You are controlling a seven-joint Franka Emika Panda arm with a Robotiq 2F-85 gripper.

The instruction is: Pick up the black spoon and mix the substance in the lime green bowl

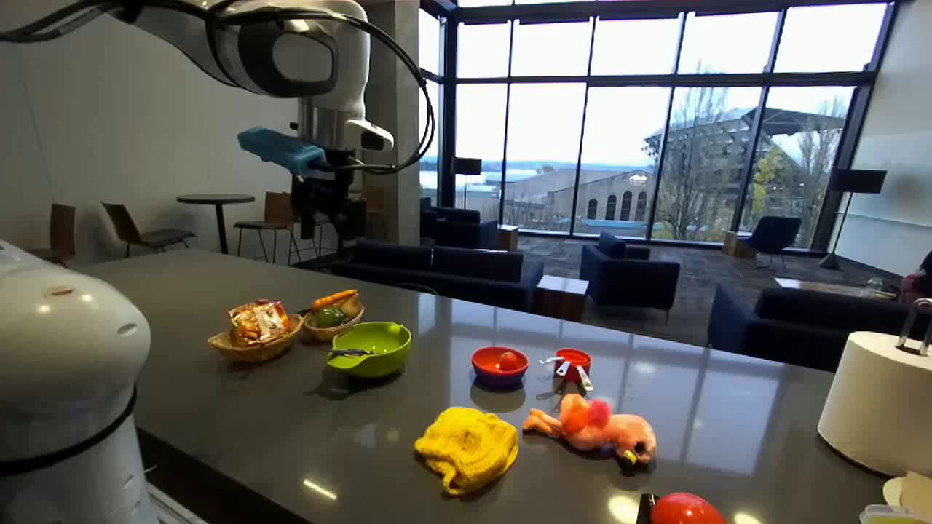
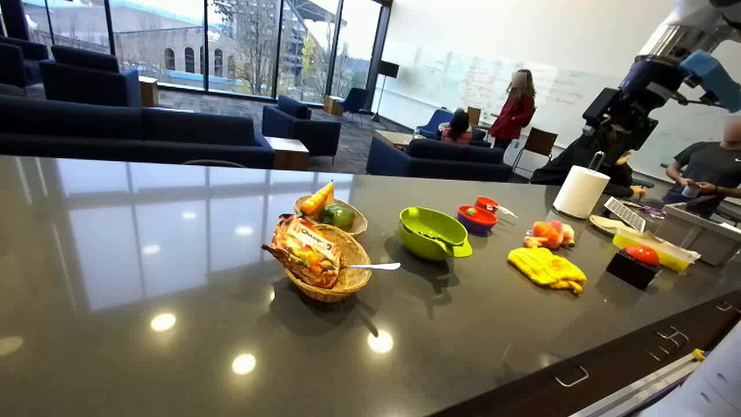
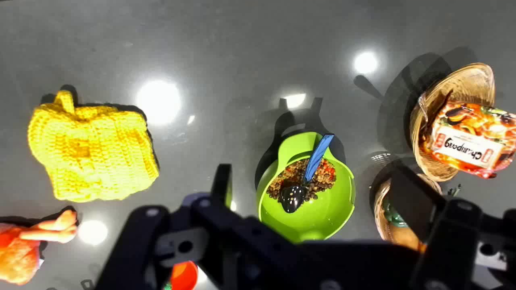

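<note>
The lime green bowl (image 1: 382,358) stands on the grey counter; it also shows in an exterior view (image 2: 425,246) and in the wrist view (image 3: 322,215). It holds brown grains with red bits (image 3: 324,177), heaped toward its handle side. The black spoon (image 3: 293,198) lies in the bowl. Its black head rests on the grains and its blue handle leans over the rim beside the bowl's handle. My gripper (image 3: 318,193) is open and empty, with the bowl showing between its fingers. In both exterior views the gripper (image 1: 331,215) (image 2: 616,133) is high above the counter, apart from the bowl.
A wicker basket with a noodle packet (image 2: 347,284) and a basket with toy vegetables (image 2: 356,217) stand beside the bowl. Across the counter are a small red bowl (image 1: 499,378), red measuring cups (image 1: 573,358), a yellow knitted cloth (image 1: 466,447), a pink plush (image 1: 604,433) and a paper roll (image 1: 881,400).
</note>
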